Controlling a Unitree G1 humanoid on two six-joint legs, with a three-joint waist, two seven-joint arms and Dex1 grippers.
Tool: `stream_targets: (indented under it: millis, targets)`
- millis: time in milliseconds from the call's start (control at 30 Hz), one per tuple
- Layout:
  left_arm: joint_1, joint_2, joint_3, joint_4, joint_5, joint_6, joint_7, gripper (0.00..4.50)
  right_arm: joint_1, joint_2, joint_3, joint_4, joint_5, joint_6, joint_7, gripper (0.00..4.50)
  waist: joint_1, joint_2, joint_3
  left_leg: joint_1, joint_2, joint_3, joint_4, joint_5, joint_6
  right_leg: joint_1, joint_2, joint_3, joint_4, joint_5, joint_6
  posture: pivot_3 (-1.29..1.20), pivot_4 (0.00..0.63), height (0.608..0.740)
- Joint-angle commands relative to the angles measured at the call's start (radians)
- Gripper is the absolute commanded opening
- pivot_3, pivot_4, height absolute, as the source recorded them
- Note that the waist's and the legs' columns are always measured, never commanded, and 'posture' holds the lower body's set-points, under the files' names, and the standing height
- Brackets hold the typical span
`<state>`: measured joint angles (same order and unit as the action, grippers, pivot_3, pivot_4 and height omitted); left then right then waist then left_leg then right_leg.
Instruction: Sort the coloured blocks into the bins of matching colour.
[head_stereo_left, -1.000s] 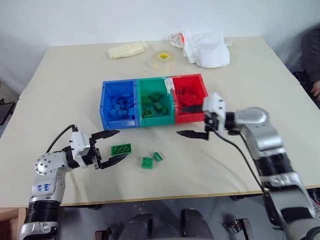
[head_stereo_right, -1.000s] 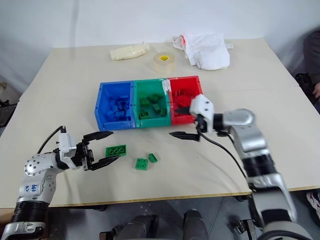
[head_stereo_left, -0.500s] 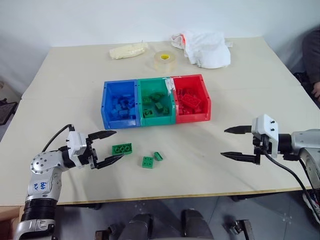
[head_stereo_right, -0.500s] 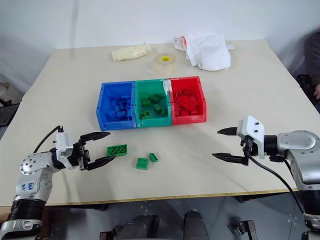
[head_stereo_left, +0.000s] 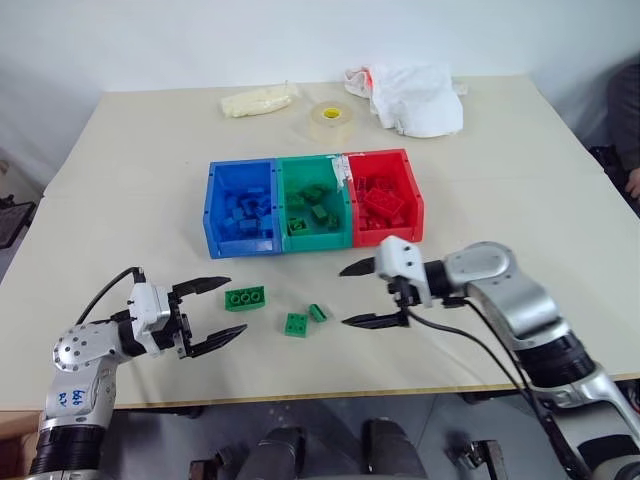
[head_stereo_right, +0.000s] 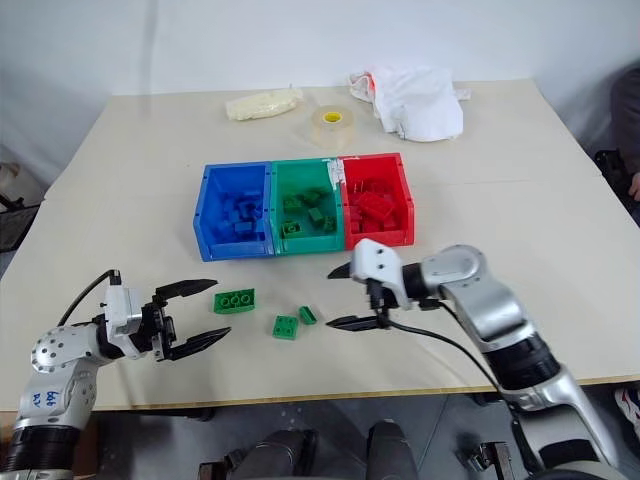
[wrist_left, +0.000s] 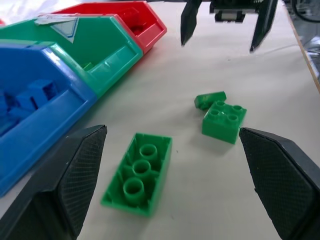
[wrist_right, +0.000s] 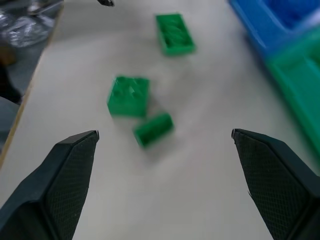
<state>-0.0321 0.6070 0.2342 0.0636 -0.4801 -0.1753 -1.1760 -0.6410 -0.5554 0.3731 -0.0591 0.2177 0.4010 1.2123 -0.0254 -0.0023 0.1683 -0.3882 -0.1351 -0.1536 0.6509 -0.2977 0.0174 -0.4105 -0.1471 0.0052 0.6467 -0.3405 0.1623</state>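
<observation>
from the head views, the blue bin, the green bin and the red bin sit joined in a row on the worktop. three green blocks lie loose in front of the bins: a long green block, a square green block and a small green block tipped on its side. the left hand is spread wide and holds nothing, near the long block. the right hand is spread wide too, just beside the small block, holding nothing. a tape roll, a white bag and a pale packet lie at the far side.

in the left wrist view, the long block lies between the fingers, not touching them.

in the right wrist view, the square block lies close to the small one, both between the wide fingers.
</observation>
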Motion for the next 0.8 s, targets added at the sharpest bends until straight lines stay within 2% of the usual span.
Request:
stream_targets:
  millis: [33, 300, 400, 633, 800]
  targets:
    - [0.053, 0.002, 0.036, -0.077, -0.025, 0.002, 0.031, 4.5, -0.037, 0.039, 0.064, 0.062, -0.055, -0.029, 0.005, 4.46, 0.0, 0.0, 0.0, 0.0, 0.0, 0.0, 0.0, 0.0, 0.0, 0.0, 0.0, 0.0, 0.0, 0.0, 0.0, 0.0, 0.15, 0.74]
    - [0.143, -0.004, 0.05, -0.159, -0.031, 0.012, 0.08, 4.5, -0.08, 0.134, 0.109, 0.215, -0.117, -0.119, 0.012, 4.46, -0.002, 0.0, 0.0, 0.0, 0.0, 0.0, -0.001, 0.0, 0.0, 0.0, 0.001, 0.0, 0.0, 0.0, 0.0, 0.0, 0.15, 0.74]
    - [0.15, -0.004, 0.049, -0.172, -0.031, 0.015, 0.088, 4.5, -0.077, 0.156, 0.11, 0.257, -0.134, -0.14, 0.011, 3.9, -0.003, 0.0, 0.0, 0.001, 0.001, 0.0, -0.001, 0.0, 0.0, 0.0, 0.001, 0.0, 0.0, 0.0, 0.0, 0.0, 0.15, 0.74]
    - [0.124, 0.007, 0.047, -0.145, -0.036, 0.016, 0.076, 4.5, -0.056, 0.156, 0.06, 0.209, -0.11, -0.145, 0.007, 1.47, -0.002, 0.0, 0.0, 0.001, 0.0, 0.0, -0.001, 0.0, 0.0, 0.0, 0.001, 0.0, 0.0, 0.0, 0.0, 0.0, 0.15, 0.74]
    - [0.099, 0.001, 0.033, -0.137, -0.028, 0.02, 0.076, 4.5, -0.054, 0.141, 0.002, 0.13, -0.064, -0.105, 0.004, 1.38, -0.003, 0.0, 0.0, 0.001, 0.001, 0.0, -0.001, 0.0, 0.0, 0.0, 0.001, 0.0, 0.0, 0.0, 0.0, 0.0, 0.15, 0.74]
